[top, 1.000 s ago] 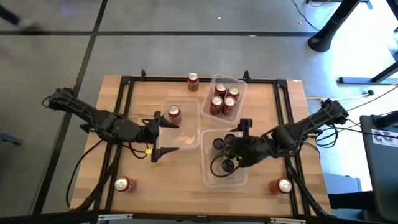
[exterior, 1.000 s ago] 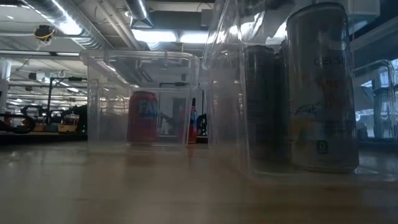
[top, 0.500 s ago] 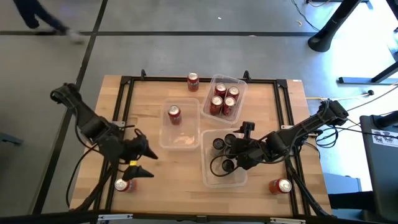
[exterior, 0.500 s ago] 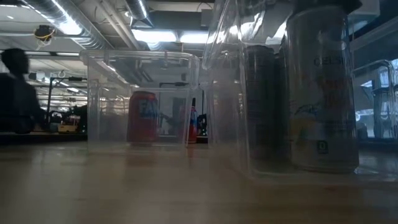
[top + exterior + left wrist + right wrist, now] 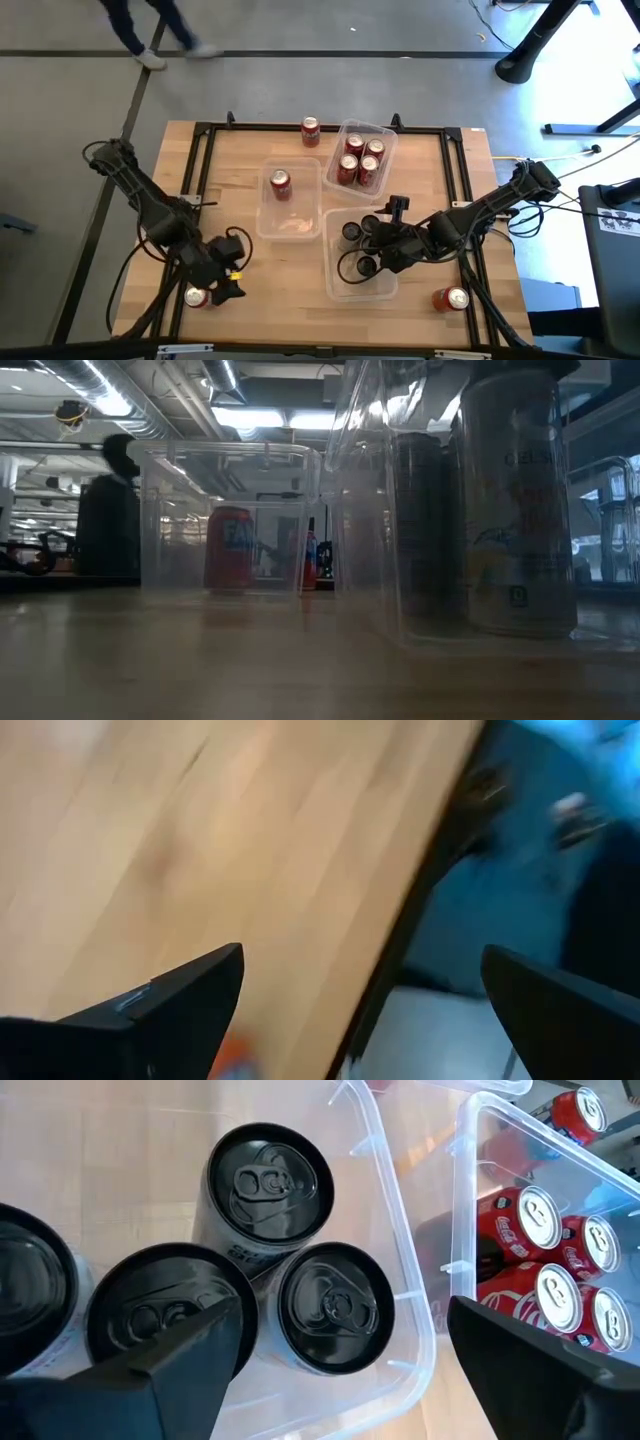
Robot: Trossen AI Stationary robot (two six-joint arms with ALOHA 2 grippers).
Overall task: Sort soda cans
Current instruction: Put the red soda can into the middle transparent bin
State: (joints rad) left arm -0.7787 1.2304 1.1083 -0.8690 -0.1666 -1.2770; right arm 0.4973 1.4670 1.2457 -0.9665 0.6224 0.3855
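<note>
Room: grey floor around a wooden tabletop (image 5: 230,190) framed by a black rail; a person's legs (image 5: 150,30) pass along the far side, and the low view shows a dark figure (image 5: 108,510) behind the bins.

Left gripper (image 5: 222,283): high over the near left corner, fingers spread wide in the left wrist view, holding nothing. A red can (image 5: 197,296) stands well below it, not touching; only an orange-red smear of it shows at the wrist picture's edge.

Right gripper (image 5: 385,240): over the near clear bin (image 5: 330,285), fingers apart and empty, with four black cans (image 5: 268,1185) standing upright below it.

Other cans: one red can (image 5: 280,183) alone in the middle bin (image 5: 262,225); four red cans (image 5: 360,158) in the far bin (image 5: 392,140); one loose red can (image 5: 310,130) by the far rail, another (image 5: 452,298) at the near right corner.

Step in hand, as I judge it: the left arm picking up the corner can.

Doing it well: centre the open fingers either side of the can's body before closing, come down straight so no finger knocks it over, grip at mid-height, lift clear of the rail.

Risk: the can sits near the tabletop's edge and the black frame; a glancing touch could roll it off.
</note>
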